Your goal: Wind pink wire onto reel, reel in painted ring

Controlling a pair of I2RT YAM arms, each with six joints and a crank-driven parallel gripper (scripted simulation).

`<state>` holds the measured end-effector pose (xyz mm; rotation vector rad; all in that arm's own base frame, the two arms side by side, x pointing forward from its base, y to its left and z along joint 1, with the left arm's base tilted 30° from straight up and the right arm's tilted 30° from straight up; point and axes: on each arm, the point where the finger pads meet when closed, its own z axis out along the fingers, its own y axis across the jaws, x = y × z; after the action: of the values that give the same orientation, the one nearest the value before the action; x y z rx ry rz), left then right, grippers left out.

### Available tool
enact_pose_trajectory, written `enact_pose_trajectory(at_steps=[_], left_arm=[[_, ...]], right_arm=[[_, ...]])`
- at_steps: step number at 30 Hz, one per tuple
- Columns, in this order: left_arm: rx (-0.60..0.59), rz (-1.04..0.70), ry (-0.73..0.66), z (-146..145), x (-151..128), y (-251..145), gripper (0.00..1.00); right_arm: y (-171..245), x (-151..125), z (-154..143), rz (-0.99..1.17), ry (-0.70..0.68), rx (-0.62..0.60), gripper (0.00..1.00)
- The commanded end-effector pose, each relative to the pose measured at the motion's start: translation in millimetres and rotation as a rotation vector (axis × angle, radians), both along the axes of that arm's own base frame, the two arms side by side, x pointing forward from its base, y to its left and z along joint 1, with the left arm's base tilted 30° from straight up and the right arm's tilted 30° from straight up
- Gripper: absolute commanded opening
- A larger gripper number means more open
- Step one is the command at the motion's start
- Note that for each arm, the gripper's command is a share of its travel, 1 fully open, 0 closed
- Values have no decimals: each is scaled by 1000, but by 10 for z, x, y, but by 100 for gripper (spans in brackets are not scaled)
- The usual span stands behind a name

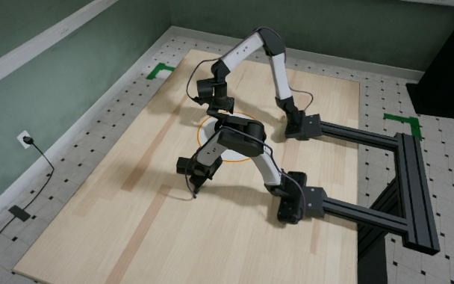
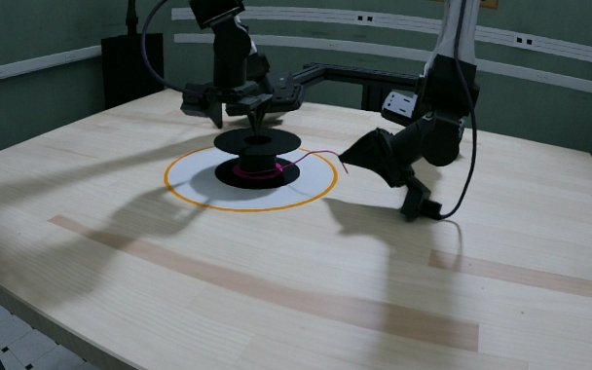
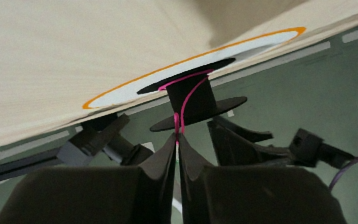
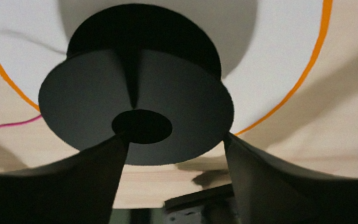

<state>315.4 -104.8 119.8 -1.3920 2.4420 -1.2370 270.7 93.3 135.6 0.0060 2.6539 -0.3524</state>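
Pale wooden tabletop, reel inside orange ring, open wood around.

Gap between flanges, wire barring one side, right pincer seemingly overhead

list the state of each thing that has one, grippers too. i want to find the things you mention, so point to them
reel (image 2: 229, 142) (image 3: 200, 100) (image 4: 75, 105): lying flat on one flange, inside the painted ring (image 1: 198, 138) (image 2: 250, 210) (image 3: 301, 31) (image 4: 326, 15)
pink wire (image 2: 323, 151) (image 3: 186, 100) (image 4: 20, 122): partly wound, the rest running off the reel, its end bent down
left gripper (image 1: 196, 190) (image 2: 341, 158) (image 3: 177, 135): shut on the pink wire
right gripper (image 1: 221, 112) (image 2: 238, 128) (image 4: 176, 135): open, by the upper flange, contact unclear
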Motion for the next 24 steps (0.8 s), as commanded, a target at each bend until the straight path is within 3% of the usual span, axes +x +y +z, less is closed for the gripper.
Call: enact_pose_trajectory(at_steps=[1, 5, 7, 10, 17, 24], left_arm=[[10, 70, 147, -544, 4, 157, 0], [10, 69, 147, -543, 6, 158, 0], [10, 69, 147, -543, 6, 158, 0], [11, 69, 147, -542, 7, 159, 0], [11, 69, 146, -540, 11, 161, 0], [11, 68, 146, -537, 15, 162, 0]], right_arm=[[-44, 152, 179, 312, 67, -133, 85], [-29, 181, 199, 510, 117, -230, 85], [-29, 181, 199, 510, 117, -230, 85], [-21, 175, 201, 722, 175, -325, 85], [-22, 183, 173, 722, 175, -325, 85], [-58, 273, -39, 722, 175, -325, 85]])
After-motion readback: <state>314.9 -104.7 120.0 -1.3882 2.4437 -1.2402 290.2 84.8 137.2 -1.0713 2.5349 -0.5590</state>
